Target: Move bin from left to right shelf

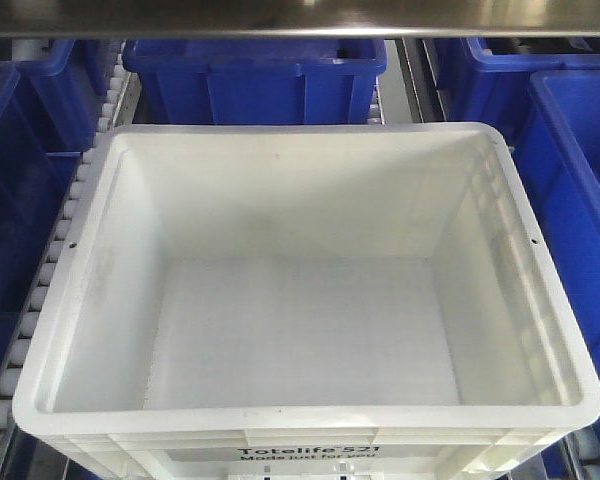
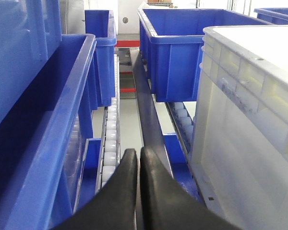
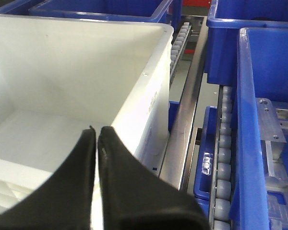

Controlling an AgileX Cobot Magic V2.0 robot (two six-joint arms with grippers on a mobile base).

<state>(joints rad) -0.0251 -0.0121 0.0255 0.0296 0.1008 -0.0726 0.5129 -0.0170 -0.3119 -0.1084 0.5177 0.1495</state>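
The white bin (image 1: 280,200) stands empty on a roller lane (image 1: 50,270) of a steel rack, black print on its near face. I cannot tell whether this level is the left or the right shelf. My left gripper (image 2: 138,153) is shut with nothing in it and hovers over the gap just left of the bin (image 2: 249,143). In the right wrist view my right gripper (image 3: 96,130) is shut and sits above the bin's (image 3: 62,72) near right corner, with nothing visibly held. Neither gripper shows in the front view.
Blue bins crowd every side: behind (image 1: 255,85), left (image 1: 10,200) and right (image 1: 580,200). A steel bar (image 1: 300,30) crosses overhead. A dark rail (image 2: 149,120) and white rollers (image 2: 111,139) run left of the bin; a steel rail (image 3: 187,110) and grey rollers (image 3: 223,158) run on its right.
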